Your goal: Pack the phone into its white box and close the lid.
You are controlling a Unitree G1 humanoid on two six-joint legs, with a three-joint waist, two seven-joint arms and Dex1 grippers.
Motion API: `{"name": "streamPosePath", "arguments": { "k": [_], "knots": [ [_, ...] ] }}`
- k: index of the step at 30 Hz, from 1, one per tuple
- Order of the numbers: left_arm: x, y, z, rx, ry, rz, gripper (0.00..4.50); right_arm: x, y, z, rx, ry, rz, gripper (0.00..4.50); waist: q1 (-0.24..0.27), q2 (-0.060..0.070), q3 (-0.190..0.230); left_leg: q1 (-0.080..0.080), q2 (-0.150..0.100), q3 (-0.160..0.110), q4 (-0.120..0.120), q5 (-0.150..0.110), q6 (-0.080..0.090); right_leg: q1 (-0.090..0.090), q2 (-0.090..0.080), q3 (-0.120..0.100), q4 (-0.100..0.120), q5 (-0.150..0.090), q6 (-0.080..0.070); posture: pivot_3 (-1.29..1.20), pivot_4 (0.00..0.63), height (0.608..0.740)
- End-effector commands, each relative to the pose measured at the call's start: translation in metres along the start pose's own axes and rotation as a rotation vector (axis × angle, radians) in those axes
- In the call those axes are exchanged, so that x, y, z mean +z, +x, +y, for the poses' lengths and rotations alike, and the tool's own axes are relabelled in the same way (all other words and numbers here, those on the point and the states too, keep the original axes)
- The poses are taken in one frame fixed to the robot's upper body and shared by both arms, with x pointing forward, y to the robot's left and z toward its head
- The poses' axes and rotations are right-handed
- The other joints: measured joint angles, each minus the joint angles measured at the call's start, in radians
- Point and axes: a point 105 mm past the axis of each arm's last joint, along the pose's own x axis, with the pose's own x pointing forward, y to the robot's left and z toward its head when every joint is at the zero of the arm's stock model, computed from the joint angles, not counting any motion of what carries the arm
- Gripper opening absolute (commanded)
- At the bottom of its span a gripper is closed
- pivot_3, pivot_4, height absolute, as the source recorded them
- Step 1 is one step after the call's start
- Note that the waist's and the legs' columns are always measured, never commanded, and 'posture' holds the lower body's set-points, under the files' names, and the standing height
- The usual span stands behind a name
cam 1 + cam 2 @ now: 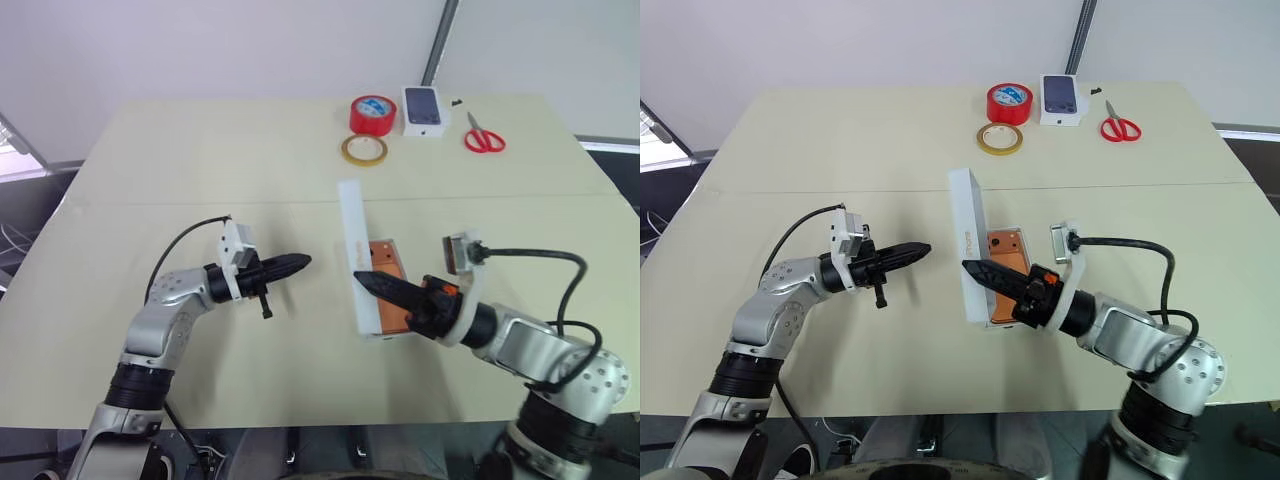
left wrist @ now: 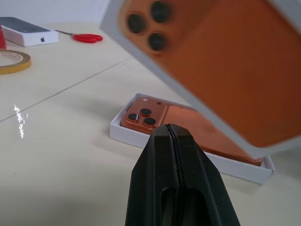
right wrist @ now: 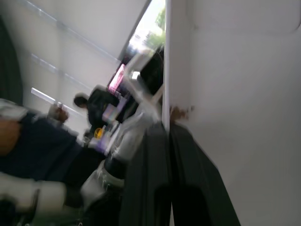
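Right gripper [image 1: 972, 268] clamping upright lid [image 1: 968, 240], half hiding boxed phone [image 1: 1006, 262]

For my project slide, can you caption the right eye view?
Right gripper holds the lid on edge beside the phone lying in the white box; left gripper waits shut.

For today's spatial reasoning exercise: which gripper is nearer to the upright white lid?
Right. The right gripper pinches the lid at its edge, holding it on edge beside the phone; the left gripper hangs apart from it, shut.
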Motion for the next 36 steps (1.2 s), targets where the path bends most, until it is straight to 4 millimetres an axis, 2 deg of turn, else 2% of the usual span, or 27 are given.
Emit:
{"name": "streamPosePath", "arguments": {
  "k": [1,3,9,13,18,21,24,32,33,35,36],
  "knots": [
    [0.014,-0.001,-0.006,-0.021,0.012,-0.042,0.00,-0.005,0.009,0.014,0.079,0.069,0.019,0.02,0.001,0.000,0.000,0.000,0.000,0.000,0.000,0.000,0.000,0.000,0.000,0.000,0.000,0.000,0.000,0.00,0.150,0.740],
    [0.014,-0.001,-0.009,-0.035,0.009,-0.045,0.00,-0.009,0.013,0.014,0.096,0.100,0.038,0.02,0.003,0.000,0.000,0.000,0.000,0.000,0.000,0.000,0.000,0.001,0.000,0.000,-0.001,0.000,0.000,0.00,0.150,0.740],
    [0.015,0.000,-0.018,-0.059,0.021,-0.072,0.00,-0.015,0.011,-0.014,-0.023,0.177,0.110,0.02,0.011,0.000,0.000,-0.001,0.000,0.000,0.001,0.000,0.000,0.002,0.000,0.000,-0.004,0.000,0.000,0.00,0.150,0.740],
    [0.011,0.000,-0.025,-0.073,0.032,-0.066,0.00,-0.006,0.013,-0.035,-0.102,0.184,0.068,0.02,0.009,-0.001,0.000,-0.001,0.001,0.000,0.001,0.000,0.001,0.002,0.000,0.000,-0.005,0.000,0.000,0.00,0.150,0.740],
    [0.000,0.005,-0.035,-0.112,-0.025,-0.051,0.00,-0.008,0.011,-0.045,-0.131,0.198,0.073,0.02,0.011,-0.001,0.000,-0.001,0.001,0.000,0.000,0.000,0.001,0.002,0.000,0.000,-0.005,0.000,0.000,0.00,0.150,0.740],
    [-0.009,0.012,-0.037,-0.116,-0.006,-0.031,0.00,-0.006,0.013,-0.048,-0.142,0.195,0.070,0.02,0.012,-0.001,0.000,-0.001,0.001,0.000,0.000,0.000,0.001,0.003,0.000,0.000,-0.006,0.000,0.000,0.00,0.150,0.740],
    [-0.016,0.019,-0.030,-0.065,0.020,-0.015,0.00,-0.004,0.013,-0.055,-0.199,0.135,0.071,0.02,0.012,-0.001,0.000,-0.001,0.001,0.000,0.000,0.000,0.001,0.003,0.000,0.000,-0.006,0.000,0.000,0.00,0.150,0.740],
    [-0.033,0.044,-0.034,-0.097,0.002,-0.012,0.00,0.013,-0.003,-0.070,-0.262,0.126,0.002,0.02,0.012,-0.001,0.000,-0.001,0.001,0.000,0.000,0.000,0.001,0.003,0.000,0.000,-0.007,0.000,0.000,0.00,0.150,0.740],
    [-0.033,0.047,-0.035,-0.099,0.000,-0.018,0.00,0.015,-0.005,-0.071,-0.269,0.122,-0.005,0.60,0.014,-0.001,0.000,-0.001,0.001,0.000,0.001,0.000,0.001,0.004,0.000,0.000,-0.007,0.000,0.000,0.00,0.150,0.740],
    [-0.035,0.054,-0.036,-0.109,0.004,-0.024,0.00,0.020,-0.011,-0.074,-0.292,0.108,-0.027,1.37,0.016,-0.001,0.000,-0.001,0.001,0.000,0.001,0.000,0.001,0.004,0.000,0.000,-0.007,0.000,0.000,0.00,0.150,0.740],
    [-0.035,0.060,-0.037,-0.117,0.003,-0.031,0.00,0.025,-0.016,-0.075,-0.308,0.097,-0.040,2.04,0.016,-0.001,0.000,-0.001,0.001,0.000,0.001,-0.001,0.001,0.004,0.000,0.000,-0.008,0.000,0.000,0.00,0.150,0.740]
  ]
}}
